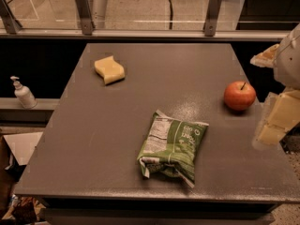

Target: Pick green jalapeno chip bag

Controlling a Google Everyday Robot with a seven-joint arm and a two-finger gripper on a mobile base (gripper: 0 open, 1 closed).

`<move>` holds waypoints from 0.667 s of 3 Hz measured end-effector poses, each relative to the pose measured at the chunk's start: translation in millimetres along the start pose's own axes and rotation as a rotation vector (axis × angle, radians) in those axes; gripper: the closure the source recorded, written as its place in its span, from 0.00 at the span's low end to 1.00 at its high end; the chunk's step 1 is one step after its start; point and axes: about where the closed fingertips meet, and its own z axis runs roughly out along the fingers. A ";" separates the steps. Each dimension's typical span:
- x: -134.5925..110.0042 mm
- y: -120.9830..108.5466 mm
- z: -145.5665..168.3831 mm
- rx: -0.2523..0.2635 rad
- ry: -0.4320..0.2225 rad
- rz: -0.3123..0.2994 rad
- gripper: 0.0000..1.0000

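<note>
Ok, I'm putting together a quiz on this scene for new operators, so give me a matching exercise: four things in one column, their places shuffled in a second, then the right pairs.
Things
1. green jalapeno chip bag
2. sponge
3. apple
4. gripper

Places
A. far left part of the table
B. at the right edge of the view, by the table's right side
C. near the table's front edge, about midway across
D. on the table top, towards its right side

Pairs: 1-C, 2-A, 3-D, 4-B
</note>
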 end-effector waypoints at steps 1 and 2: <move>-13.5 32.3 28.6 -0.065 -0.075 -0.030 0.00; -28.4 59.2 65.7 -0.136 -0.143 -0.058 0.00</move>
